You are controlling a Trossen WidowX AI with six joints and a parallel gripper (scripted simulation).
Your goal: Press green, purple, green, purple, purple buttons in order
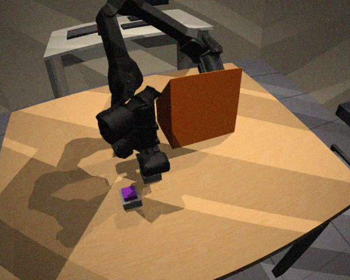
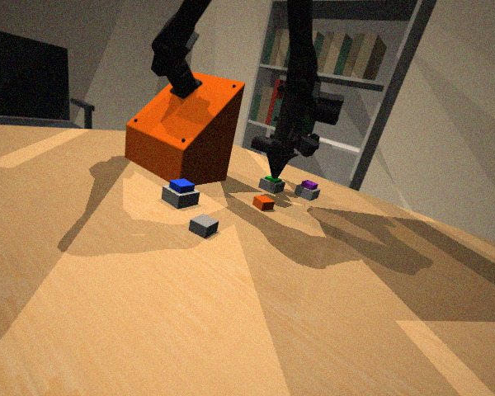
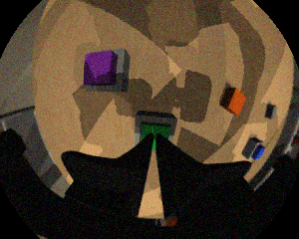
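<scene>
Nearest on the desk (image 2: 111,298) in the exterior view: one grey block (image 2: 203,224), then one blue button (image 2: 181,185) on its grey base, one small orange block (image 2: 263,202). Beyond these — side by side, slightly apart — the green button (image 2: 275,179) and the purple button (image 2: 309,184); three buttons in all, two blocks. Squarish caps, facing up, no clear long axis. Gripper (image 2: 276,172) pointing straight down, tip on the green cap; jaws pressed together, pinching nothing. Farthest — one large orange wedge housing (image 2: 183,128).

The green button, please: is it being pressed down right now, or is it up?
Pressed, it seems: the shut tool has its tip on the green button, which sits low in its grey housing.
</scene>
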